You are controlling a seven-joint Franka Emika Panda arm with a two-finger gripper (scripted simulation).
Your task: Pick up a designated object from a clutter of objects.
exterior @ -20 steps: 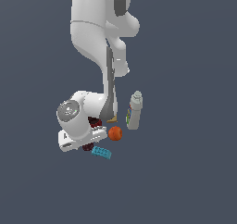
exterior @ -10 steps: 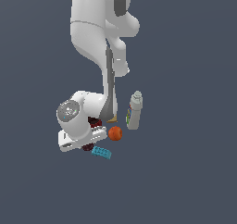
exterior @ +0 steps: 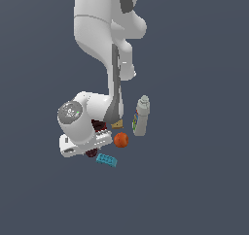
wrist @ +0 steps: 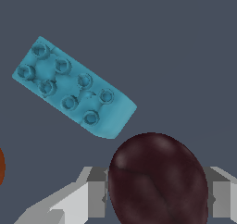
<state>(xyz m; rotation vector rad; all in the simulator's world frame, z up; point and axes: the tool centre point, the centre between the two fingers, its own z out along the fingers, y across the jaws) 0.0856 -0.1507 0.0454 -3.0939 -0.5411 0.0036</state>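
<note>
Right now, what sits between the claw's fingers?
The dark maroon lump fills the gap between the claw's fingers in the wrist view.

Dark maroon lump [wrist: 158, 179] lies just beside blue studded brick [wrist: 74, 87].

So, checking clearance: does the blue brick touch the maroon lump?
No, in the wrist view the blue brick sits apart from the maroon lump.
</note>
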